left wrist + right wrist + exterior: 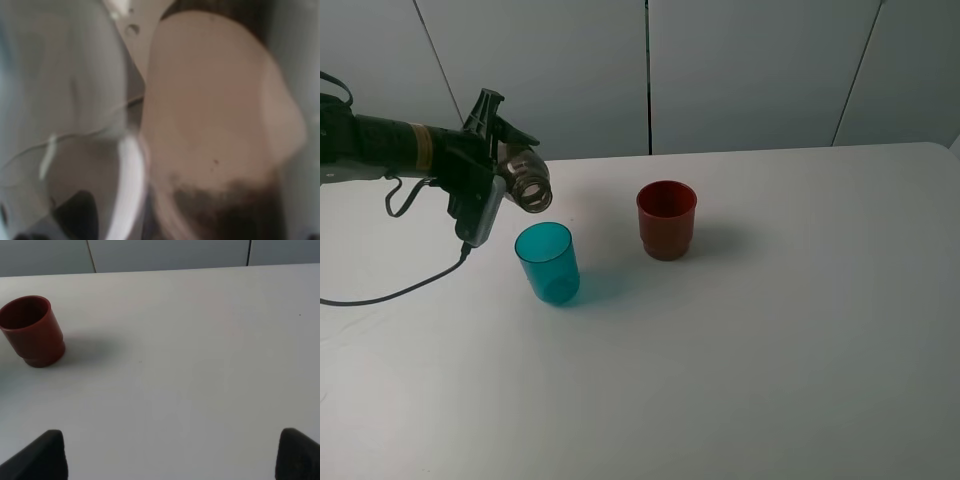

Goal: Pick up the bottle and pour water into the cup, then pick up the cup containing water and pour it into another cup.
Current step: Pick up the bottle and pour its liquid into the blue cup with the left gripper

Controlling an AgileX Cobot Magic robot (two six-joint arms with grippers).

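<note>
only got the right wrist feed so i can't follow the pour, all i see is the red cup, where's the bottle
Observer: The bottle is up in the air, clamped in the left pincer and tipped nearly level.
Operator: is its mouth over the other cup
Observer: In the high view the mouth appears just above the rim of the teal cup, which stands upright. No stream of water is visible.
</note>
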